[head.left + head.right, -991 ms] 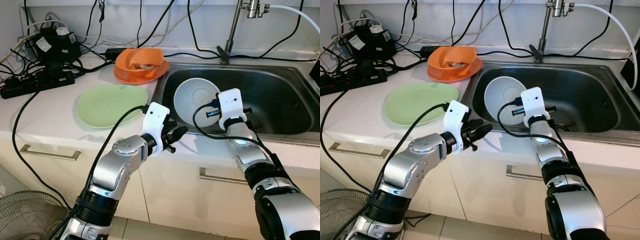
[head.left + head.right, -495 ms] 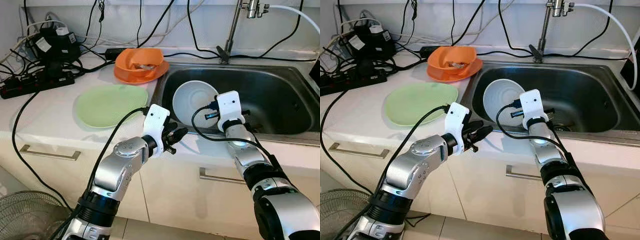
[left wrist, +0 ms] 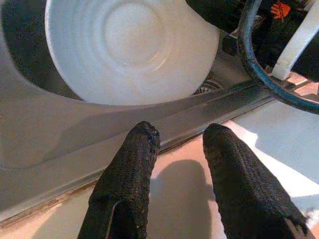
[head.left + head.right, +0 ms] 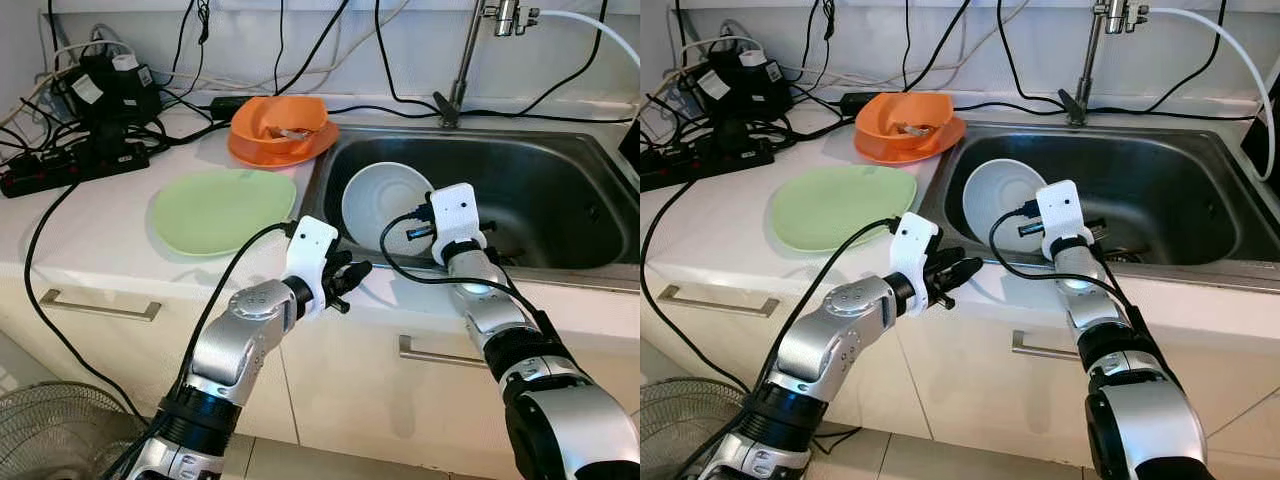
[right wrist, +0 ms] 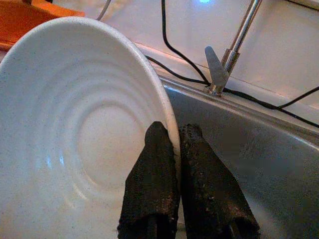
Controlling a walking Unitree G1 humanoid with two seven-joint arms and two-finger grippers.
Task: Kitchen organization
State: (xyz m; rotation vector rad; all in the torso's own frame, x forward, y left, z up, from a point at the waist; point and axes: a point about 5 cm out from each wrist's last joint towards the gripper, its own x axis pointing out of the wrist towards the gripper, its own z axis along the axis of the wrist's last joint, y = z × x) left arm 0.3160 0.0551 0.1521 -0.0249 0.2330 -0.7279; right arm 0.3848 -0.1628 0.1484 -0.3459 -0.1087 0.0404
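Note:
A white bowl stands tilted on edge in the steel sink. My right gripper is shut on the bowl's rim, one finger inside and one outside. Its wrist module sits at the sink's front wall. My left gripper is open with nothing between its fingers, hovering over the counter's front edge just in front of the sink's left end. A green plate lies flat on the counter. An orange bowl on an orange plate sits behind it.
A tap rises behind the sink. Power strips, adapters and tangled black cables crowd the back left of the white counter. Cabinet drawers with handles are below. A fan stands on the floor at left.
The right gripper has drawn the white bowl slightly to the left and lower in the sink. The left gripper has shifted a little lower along the counter edge.

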